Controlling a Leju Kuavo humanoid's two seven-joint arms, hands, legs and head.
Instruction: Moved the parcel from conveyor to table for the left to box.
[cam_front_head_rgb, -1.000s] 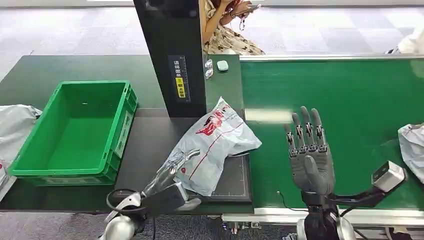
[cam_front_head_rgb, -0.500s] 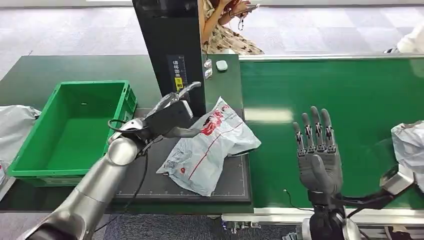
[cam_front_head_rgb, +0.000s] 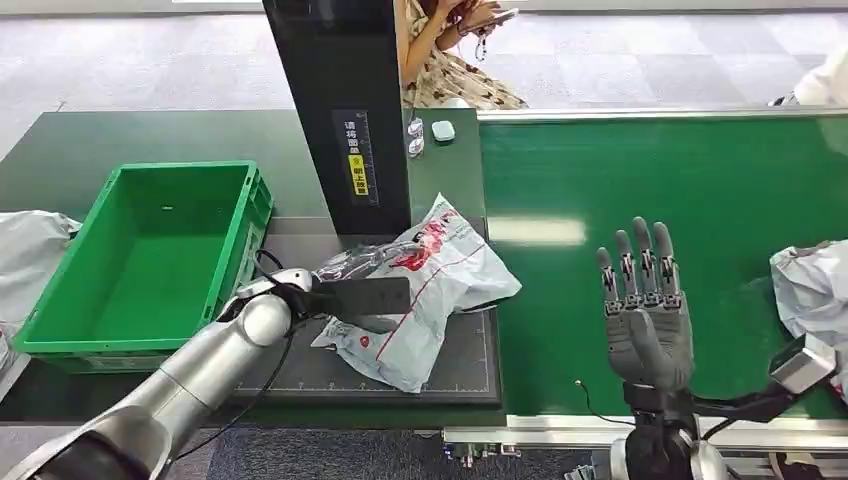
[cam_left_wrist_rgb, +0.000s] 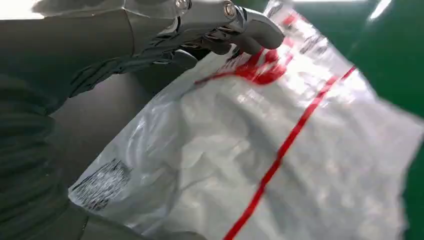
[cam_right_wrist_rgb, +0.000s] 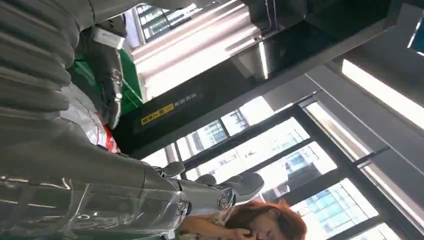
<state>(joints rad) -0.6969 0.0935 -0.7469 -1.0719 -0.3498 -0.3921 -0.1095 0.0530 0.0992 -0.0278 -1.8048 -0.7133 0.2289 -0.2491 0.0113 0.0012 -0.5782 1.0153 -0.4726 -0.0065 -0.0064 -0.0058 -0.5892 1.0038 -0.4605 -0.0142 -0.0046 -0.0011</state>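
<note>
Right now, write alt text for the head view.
The robot's left hand reaches over a white parcel with red print lying on a dark mat between a green crate and a green conveyor. Its right hand is raised open above the belt.

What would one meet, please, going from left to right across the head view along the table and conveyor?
Grey bag at the edge → green crate → left hand → white parcel → right hand → second parcel on the belt.
</note>
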